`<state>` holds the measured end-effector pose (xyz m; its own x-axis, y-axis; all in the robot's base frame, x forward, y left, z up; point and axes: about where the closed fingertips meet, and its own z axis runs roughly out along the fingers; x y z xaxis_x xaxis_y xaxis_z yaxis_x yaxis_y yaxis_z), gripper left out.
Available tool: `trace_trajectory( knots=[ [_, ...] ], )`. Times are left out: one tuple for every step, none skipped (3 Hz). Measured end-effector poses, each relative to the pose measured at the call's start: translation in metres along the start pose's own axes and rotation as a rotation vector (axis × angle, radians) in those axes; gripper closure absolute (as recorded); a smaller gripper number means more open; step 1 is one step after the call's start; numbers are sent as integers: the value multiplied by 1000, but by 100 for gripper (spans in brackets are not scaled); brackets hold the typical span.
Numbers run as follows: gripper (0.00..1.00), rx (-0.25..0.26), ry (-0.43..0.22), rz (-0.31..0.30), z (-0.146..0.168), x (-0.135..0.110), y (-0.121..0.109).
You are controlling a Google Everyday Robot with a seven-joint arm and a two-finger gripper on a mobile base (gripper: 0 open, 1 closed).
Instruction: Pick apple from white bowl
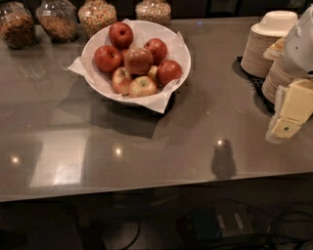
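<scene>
The white bowl point(178, 46) stands at the back left of the counter, lined with crinkled white paper that sticks out past its rim. It holds several apples. The apple point(138, 60), the largest, dull brownish-red with a pale sheen, lies in the middle on top of the pile. Smaller bright red apples lie around it, and a yellow-green and red apple point(142, 86) lies at the front. My gripper point(288, 114) is at the right edge of the view, above the counter, far to the right of the bowl.
Stacks of tan paper bowls point(266, 41) stand at the back right on a black mat. Several glass jars point(97, 14) of cereal line the back edge behind the white bowl. The counter's front edge point(156, 188) runs across the lower part of the view.
</scene>
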<state>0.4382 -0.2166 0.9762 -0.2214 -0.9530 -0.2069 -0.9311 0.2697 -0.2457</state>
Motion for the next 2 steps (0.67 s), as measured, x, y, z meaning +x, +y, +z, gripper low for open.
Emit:
trace_trajectory(
  knots=[
    [0,10,-11,-1,-1,-3,-2],
    [0,39,-62,-1,3,-14,-12]
  ],
)
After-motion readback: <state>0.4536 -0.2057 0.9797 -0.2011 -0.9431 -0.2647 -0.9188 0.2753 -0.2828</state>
